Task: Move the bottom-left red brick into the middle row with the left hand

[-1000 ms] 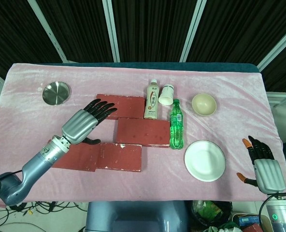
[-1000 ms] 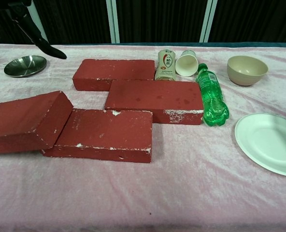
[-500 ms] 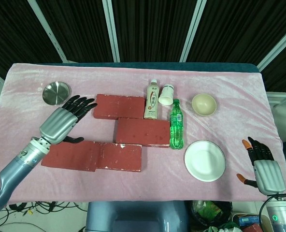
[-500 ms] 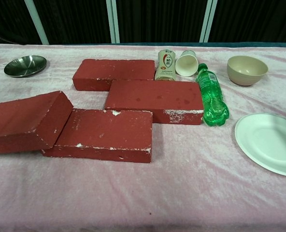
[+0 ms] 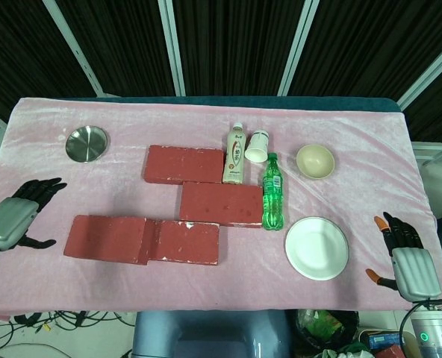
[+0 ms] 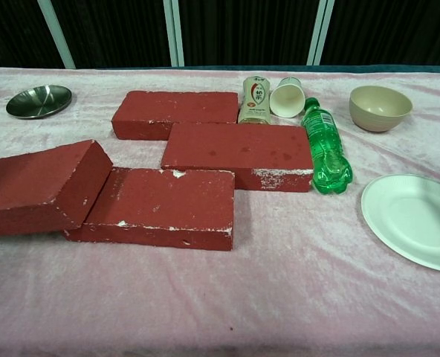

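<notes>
The bottom-left red brick (image 5: 107, 239) (image 6: 41, 187) lies at the front left, its right end tilted up onto the neighbouring bottom brick (image 5: 187, 242) (image 6: 160, 208). The middle-row brick (image 5: 221, 203) (image 6: 238, 155) lies behind them, and a top-row brick (image 5: 184, 165) (image 6: 177, 114) further back. My left hand (image 5: 16, 216) hovers at the table's left edge, apart from the bricks, fingers spread and empty. My right hand (image 5: 406, 257) hangs off the front right corner, open and empty. Neither hand shows in the chest view.
A steel dish (image 5: 86, 143) sits at the back left. A drink bottle (image 5: 235, 154), paper cup (image 5: 257, 145) and lying green bottle (image 5: 272, 192) stand right of the bricks. A beige bowl (image 5: 315, 161) and white plate (image 5: 316, 247) lie further right.
My left hand has drawn back leftwards from over the bricks to the table's left edge. The bricks and the right hand have not moved.
</notes>
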